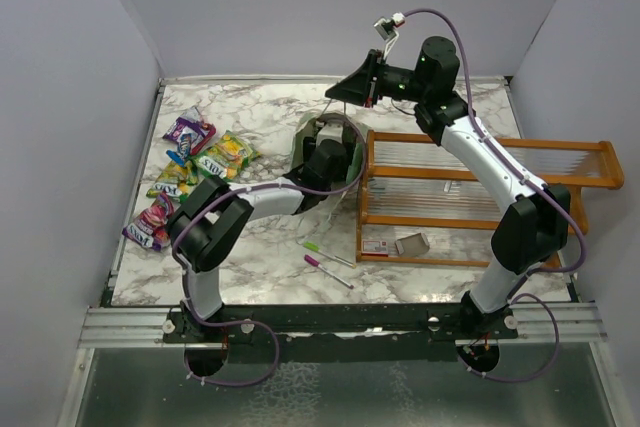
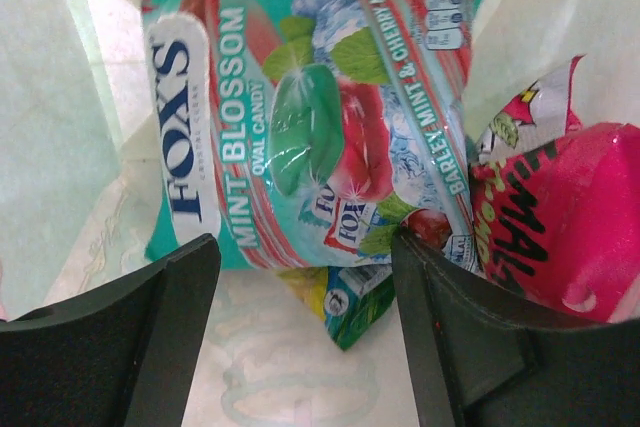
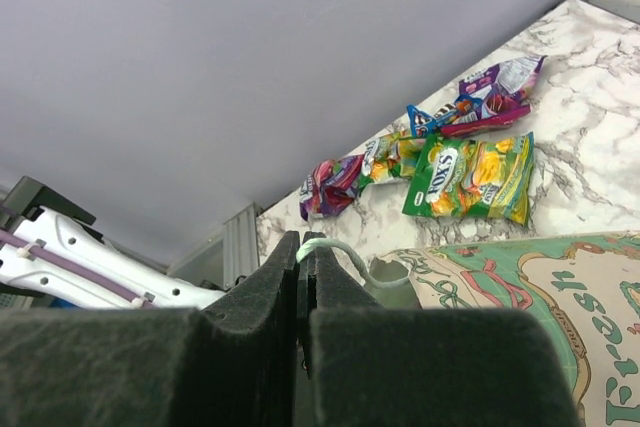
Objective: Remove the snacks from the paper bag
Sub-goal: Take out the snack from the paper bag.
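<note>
The paper bag (image 1: 305, 139) stands mid-table, mint-green patterned; its side also shows in the right wrist view (image 3: 520, 297). My right gripper (image 1: 333, 95) is shut on the bag's string handle (image 3: 345, 252) and holds it up. My left gripper (image 1: 325, 159) reaches into the bag, open and empty (image 2: 305, 282). Just ahead of its fingertips (image 2: 170, 307) lie snacks: a teal Fox's Mint Blossom packet (image 2: 300, 117), a pink packet (image 2: 575, 222) and a green-yellow packet (image 2: 350, 302) partly under the teal one. Several snacks lie out on the table at the left (image 1: 190, 172).
An orange wooden rack (image 1: 470, 142) stands right of the bag, with a small card and box at its foot (image 1: 398, 244). Two pens, green (image 1: 328, 253) and pink (image 1: 328, 272), lie in front of the bag. Grey walls enclose the table.
</note>
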Robot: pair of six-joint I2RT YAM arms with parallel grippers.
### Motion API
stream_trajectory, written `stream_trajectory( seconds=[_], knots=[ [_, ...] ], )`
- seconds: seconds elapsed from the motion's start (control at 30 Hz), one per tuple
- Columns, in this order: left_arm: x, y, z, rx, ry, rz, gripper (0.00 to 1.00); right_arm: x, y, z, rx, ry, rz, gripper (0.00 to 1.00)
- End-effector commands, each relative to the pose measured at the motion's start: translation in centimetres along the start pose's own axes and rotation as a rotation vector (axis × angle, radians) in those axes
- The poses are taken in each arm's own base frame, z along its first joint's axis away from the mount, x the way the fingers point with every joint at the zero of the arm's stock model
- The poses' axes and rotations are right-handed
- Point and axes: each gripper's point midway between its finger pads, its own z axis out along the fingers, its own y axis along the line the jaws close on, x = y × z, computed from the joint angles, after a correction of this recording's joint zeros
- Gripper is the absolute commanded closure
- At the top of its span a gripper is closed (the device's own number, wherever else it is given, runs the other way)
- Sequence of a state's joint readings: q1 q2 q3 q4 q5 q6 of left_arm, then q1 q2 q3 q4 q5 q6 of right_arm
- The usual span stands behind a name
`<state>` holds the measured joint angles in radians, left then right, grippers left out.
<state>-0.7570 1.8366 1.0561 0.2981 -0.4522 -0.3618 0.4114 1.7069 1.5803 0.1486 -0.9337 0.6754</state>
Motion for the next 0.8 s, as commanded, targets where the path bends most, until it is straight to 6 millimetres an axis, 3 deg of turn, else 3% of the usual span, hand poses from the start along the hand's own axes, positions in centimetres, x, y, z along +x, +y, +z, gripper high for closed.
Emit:
stream_trajectory(
  seconds=[0.0,0.13,0.37,0.43,0.5,0.67,0.77],
  knots=[
    [-2.8,-0.4,1.2,-0.014,-0.116,-0.008,0.27,-1.1,2.7,-0.7,-0.051,-0.017,-0.050,0.99],
    [-3.4,0.3,2.6,-0.049,-0.161,-0.010,0.21,-1.1,3.0,-0.8,-0.055,-0.017,-0.048,0.99],
    [-0.8,2.5,6.6,-0.119,-0.068,0.005,0.18,-1.1,3.4,-1.1,-0.048,-0.019,-0.054,0.99],
    [-0.6,2.9,7.1,-0.114,-0.055,0.010,0.26,-1.1,3.3,-1.1,-0.044,-0.020,-0.056,0.99],
    [-0.8,2.9,7.0,-0.091,-0.049,0.007,0.41,-1.1,3.4,-1.1,-0.045,-0.018,-0.057,0.99],
    [-2.5,3.4,6.2,-0.073,-0.098,0.037,0.73,-1.0,3.1,-1.0,-0.048,-0.014,-0.048,0.99],
    [-3.3,3.9,5.8,-0.067,-0.109,0.052,0.87,-0.9,3.1,-1.0,-0.043,-0.013,-0.050,0.99]
  ],
)
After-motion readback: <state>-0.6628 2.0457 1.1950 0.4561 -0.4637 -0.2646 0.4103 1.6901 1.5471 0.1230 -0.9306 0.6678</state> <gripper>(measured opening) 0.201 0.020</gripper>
